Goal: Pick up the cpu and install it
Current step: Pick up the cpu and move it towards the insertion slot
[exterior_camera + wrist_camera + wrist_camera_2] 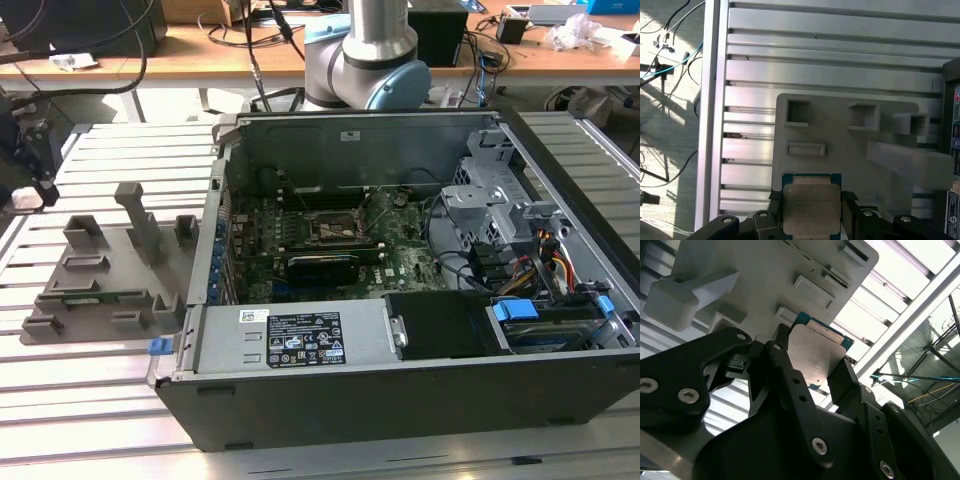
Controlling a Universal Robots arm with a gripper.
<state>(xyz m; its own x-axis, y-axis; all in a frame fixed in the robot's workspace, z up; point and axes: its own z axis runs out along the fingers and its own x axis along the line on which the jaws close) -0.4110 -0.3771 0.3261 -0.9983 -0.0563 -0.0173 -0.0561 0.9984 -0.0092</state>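
Gripper (811, 201) clamped on the cpu (811, 212)
Its 2 black fingers (785, 367) pinch opposite edges of the silvery chip (green rim showing) above the grey fixture (110, 275), which sits at the exterior view's left, beside the open computer case (400, 410) on the slatted table (80, 400).

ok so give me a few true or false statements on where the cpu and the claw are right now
1. The computer case is open, its motherboard showing. True.
2. The claw grips the cpu by two opposite edges. True.
3. The cpu lies on the motherboard. False: the claw holds it above the grey fixture.
4. The grey fixture stands at the exterior view's right of the computer case. False: it stands at its left.
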